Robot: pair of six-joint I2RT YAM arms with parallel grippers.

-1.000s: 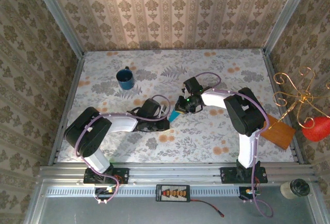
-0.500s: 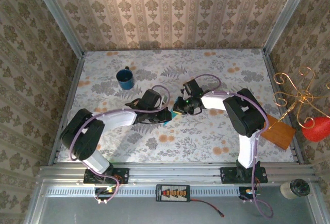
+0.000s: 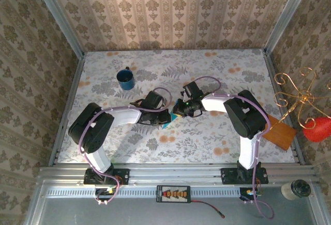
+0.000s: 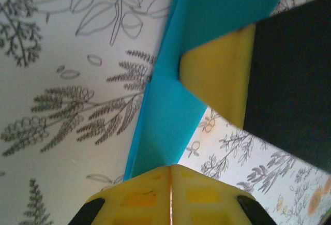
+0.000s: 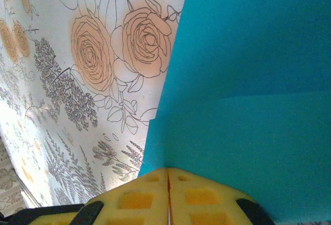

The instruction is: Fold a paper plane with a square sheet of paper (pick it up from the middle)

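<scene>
Paper spans between left tool and right tool, both shut with their tips on top of it.

Table is covered edge to edge with a white floral cloth, grey leaf prints and orange blooms, framed by metal rails on the left, right and near sides. The one thing sitting squarely on it is a dark blue mug, upright, upper left of the frame, well apart from everything else. An orange-brown board sits at the right edge across the side rail; can't tell whether it touches the cloth.
</scene>
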